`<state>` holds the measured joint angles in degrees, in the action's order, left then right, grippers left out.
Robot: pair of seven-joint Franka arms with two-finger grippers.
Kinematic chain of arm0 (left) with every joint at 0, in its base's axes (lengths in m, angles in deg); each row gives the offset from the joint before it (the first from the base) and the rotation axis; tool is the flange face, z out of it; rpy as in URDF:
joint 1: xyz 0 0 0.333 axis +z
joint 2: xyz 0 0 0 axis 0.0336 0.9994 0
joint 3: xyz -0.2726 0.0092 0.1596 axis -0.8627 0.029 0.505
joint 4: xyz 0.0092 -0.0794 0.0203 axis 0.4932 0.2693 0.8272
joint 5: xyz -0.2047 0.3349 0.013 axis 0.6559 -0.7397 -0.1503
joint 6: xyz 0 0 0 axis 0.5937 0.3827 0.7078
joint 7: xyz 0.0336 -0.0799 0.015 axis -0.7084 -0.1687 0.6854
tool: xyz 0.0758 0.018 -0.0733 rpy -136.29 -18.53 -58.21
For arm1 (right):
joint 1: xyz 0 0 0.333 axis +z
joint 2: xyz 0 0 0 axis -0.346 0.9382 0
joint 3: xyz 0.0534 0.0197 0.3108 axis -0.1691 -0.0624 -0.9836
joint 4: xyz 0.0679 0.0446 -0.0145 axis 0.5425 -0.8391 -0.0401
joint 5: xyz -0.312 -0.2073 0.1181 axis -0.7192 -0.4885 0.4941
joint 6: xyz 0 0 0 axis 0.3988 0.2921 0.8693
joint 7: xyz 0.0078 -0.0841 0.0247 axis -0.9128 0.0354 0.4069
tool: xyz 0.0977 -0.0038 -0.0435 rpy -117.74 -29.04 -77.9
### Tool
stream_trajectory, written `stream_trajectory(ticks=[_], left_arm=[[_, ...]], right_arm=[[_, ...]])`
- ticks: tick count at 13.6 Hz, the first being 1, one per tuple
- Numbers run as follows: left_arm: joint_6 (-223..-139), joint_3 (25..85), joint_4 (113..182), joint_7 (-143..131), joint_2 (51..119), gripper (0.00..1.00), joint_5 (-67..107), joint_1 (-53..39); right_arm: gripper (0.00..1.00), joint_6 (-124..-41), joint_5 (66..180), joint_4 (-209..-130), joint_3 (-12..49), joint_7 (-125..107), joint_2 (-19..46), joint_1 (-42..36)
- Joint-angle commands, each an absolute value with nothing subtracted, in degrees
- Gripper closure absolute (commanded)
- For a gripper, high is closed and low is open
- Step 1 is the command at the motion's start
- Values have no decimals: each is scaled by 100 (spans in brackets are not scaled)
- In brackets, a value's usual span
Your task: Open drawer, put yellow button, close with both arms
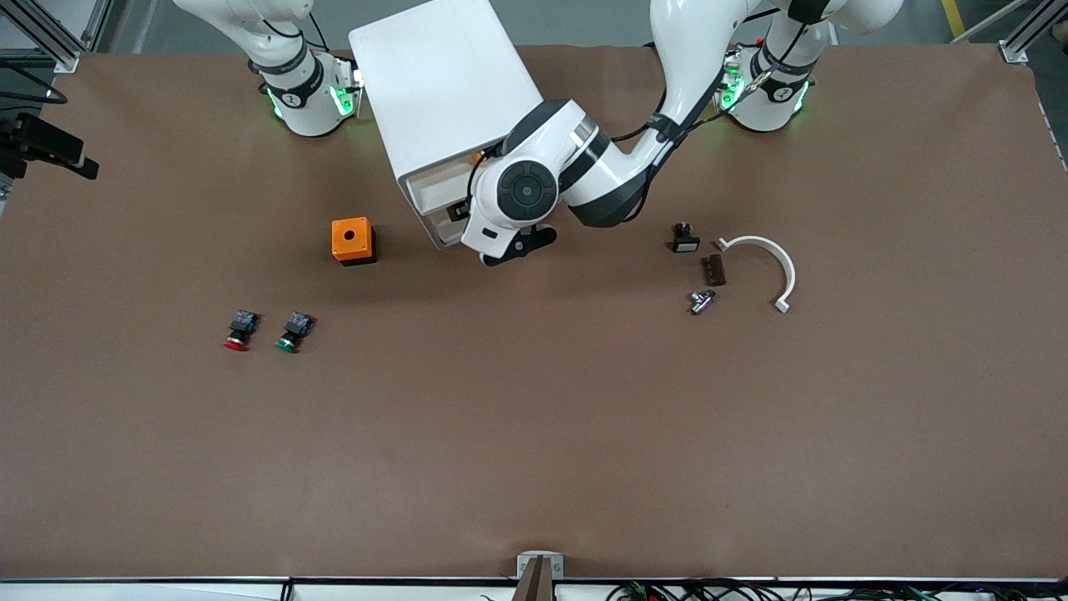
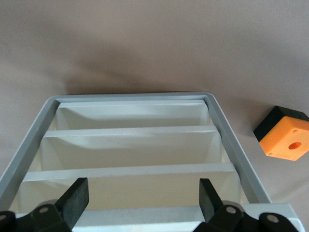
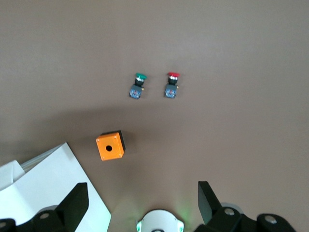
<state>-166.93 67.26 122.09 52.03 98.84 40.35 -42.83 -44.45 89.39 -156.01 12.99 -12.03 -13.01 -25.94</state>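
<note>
Writing is nowhere legible. Left gripper (image 2: 142, 200), jaws wide and empty, straddles the drawer (image 2: 135, 145); right gripper (image 3: 142, 200) waits, open, empty.

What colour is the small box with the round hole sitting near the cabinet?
Orange with a black base, clearest in the right wrist view.

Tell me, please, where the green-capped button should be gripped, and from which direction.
Grip the green-capped button across its black-and-blue body, coming straight down from above. It lies on its side, cap toward the front camera, so the boxy body offers two sides to clamp; the round cap would probably slip. The red-capped button beside it lies apart, leaving room.
</note>
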Motion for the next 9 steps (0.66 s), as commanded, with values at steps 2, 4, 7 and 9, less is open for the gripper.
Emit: stream_trajectory(ticks=[2, 4, 7, 9], left_arm=[[-16681, 6620, 12387, 5238, 9764, 0, 4358, -4308], [-16681, 6575, 12518, 5238, 9764, 0, 4359, -4308], [-16681, 6461, 12677, 5238, 9773, 0, 4367, -4308], [-16681, 6382, 12712, 5238, 9773, 0, 4367, -4308]], right_arm=[[0, -4574, 8934, -15899, 1293, -1244, -1557, -2552], [0, -4583, 8934, -15961, 1293, -1244, -1627, -2473], [0, -4583, 8926, -15979, 1293, -1236, -1654, -2349], [0, -4635, 8908, -15979, 1293, -1236, -1689, -2349]])
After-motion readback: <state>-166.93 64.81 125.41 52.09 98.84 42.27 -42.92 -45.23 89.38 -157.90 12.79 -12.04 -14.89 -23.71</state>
